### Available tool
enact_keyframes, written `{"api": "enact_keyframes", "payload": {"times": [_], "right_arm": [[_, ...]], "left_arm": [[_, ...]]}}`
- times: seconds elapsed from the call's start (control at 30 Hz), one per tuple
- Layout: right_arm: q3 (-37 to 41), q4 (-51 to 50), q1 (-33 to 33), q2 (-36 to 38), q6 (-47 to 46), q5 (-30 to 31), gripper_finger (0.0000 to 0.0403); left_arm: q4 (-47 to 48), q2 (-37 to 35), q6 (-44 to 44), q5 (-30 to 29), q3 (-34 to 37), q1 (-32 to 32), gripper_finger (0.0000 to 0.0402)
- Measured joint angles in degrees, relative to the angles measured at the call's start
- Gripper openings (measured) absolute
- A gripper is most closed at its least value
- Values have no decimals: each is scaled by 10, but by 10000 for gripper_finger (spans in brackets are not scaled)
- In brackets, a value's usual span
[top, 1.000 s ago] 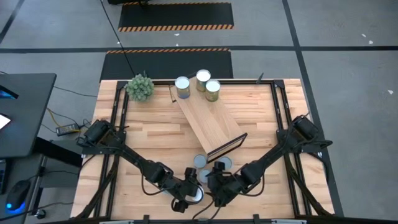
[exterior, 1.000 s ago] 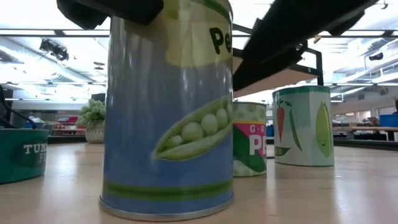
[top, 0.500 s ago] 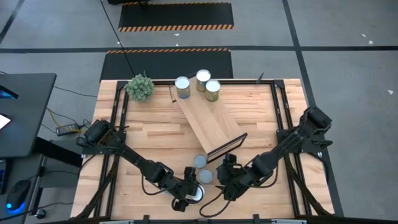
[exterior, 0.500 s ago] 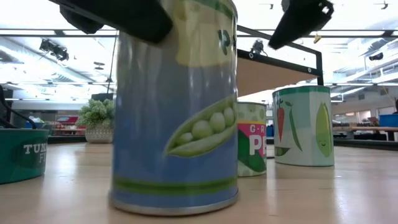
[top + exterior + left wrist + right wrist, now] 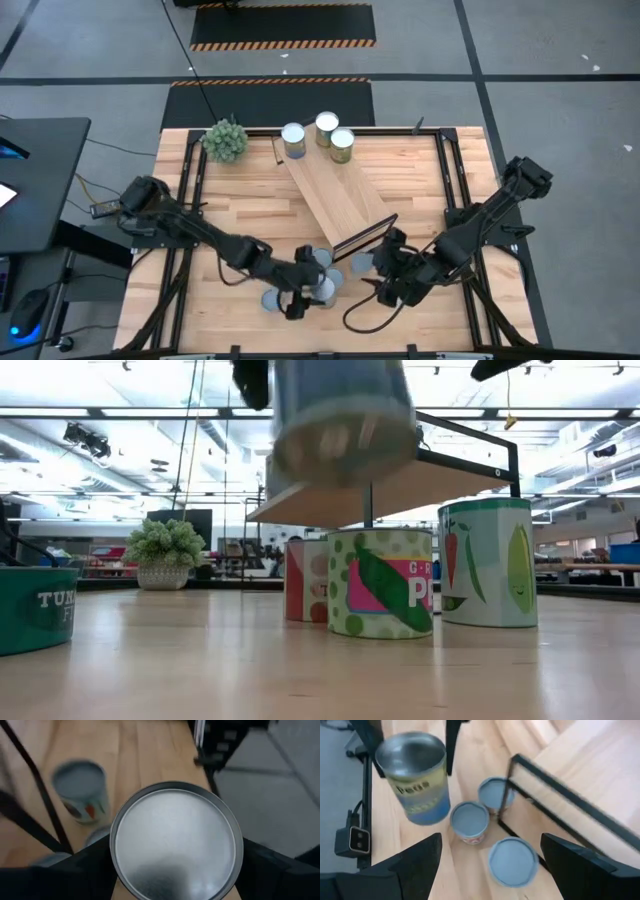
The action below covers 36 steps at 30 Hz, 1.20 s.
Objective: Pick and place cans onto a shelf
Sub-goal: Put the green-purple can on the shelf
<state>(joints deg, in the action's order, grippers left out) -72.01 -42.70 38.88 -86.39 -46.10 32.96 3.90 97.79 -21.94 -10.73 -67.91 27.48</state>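
Note:
My left gripper (image 5: 305, 292) is shut on a pea-labelled can (image 5: 345, 420), held in the air near the table's front middle. The can also shows in the right wrist view (image 5: 415, 777). My right gripper (image 5: 383, 288) is open and empty to the right of it. Three cans (image 5: 470, 820) stand on the table beside the dark frame (image 5: 560, 795) of the light-wood shelf (image 5: 335, 195). Three more cans (image 5: 327, 127) stand at the shelf's far end. A low green tuna can (image 5: 30, 605) rests on the table at the left. My left gripper pinches the can between its two fingers, one on each side of it just under the top rim (image 5: 114, 857). The fingers come from above. The can is nearly upright, its silvery top (image 5: 175, 840) up, and lifted clear of the table.
A spiky green plant ball (image 5: 225, 140) stands at the far left. The shelf lies slantwise across the middle of the table, its framed end toward the front. Dark rails (image 5: 455, 190) run along the table's sides. Bare tabletop (image 5: 230, 215) lies left of the shelf.
My left gripper has risen and gone a little toward the far edge, lifting the pea can off the table and clear of it. My right gripper has drawn away from the can toward the table's right edge.

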Motion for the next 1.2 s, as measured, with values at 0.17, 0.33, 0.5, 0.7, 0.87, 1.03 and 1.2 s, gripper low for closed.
{"api": "enact_keyframes", "payload": {"times": [0.17, 0.33, 0.5, 0.7, 0.87, 1.03, 1.2], "right_arm": [[0, -21, 7, 35, -22, 30, 347], [0, -23, 7, 58, -19, 54, 347], [0, -30, 7, 69, -19, 67, 347], [0, -45, 7, 86, -18, 82, 347], [0, -46, 7, 103, -22, 111, 347], [0, -43, 7, 108, -24, 120, 347], [0, -27, 7, 108, -24, 128, 347]], "left_arm": [[8, -56, -31, 5, 0, -23, 313], [-8, -104, -55, 1, 0, -48, 313], [-14, -129, -59, -8, 0, -90, 313], [-24, -132, -35, -12, 0, -158, 313], [12, -132, 6, -41, 0, -218, 313], [70, -132, 41, -88, 0, -276, 313], [132, -132, 46, -96, -16, -327, 314]]}}
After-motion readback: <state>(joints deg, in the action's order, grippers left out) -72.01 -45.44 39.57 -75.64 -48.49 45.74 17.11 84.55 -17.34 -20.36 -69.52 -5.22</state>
